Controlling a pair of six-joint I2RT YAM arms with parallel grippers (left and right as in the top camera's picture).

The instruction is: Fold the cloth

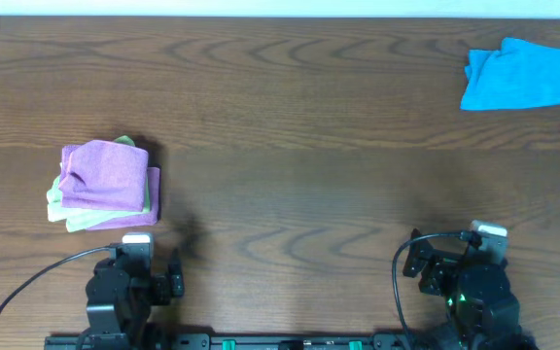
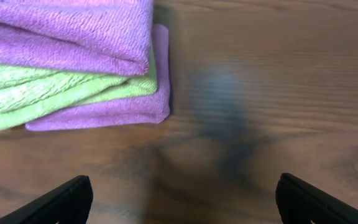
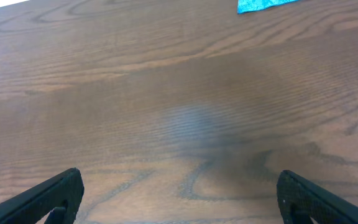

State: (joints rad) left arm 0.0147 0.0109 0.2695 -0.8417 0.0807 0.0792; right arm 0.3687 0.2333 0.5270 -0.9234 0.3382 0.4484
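Jaws: L jaws & R jaws both spread, empty. Purple cloth (image 1: 110, 167), folded, atop lime-green cloth (image 2: 55, 90): just fwd-left of L jaws; R jaws well apart, so L nearer

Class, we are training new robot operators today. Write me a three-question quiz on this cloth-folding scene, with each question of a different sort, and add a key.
1. True or false: the left gripper is shut on the purple cloth.
2. Where does the blue cloth lie? A: on the stack. B: alone, at the far right of the table. C: between the left gripper's fingers.
3. Fill in: in the left wrist view, the ___ cloth shows between purple layers.

Key
1. False: it is open, empty and apart from the cloth.
2. B.
3. The lime-green cloth.
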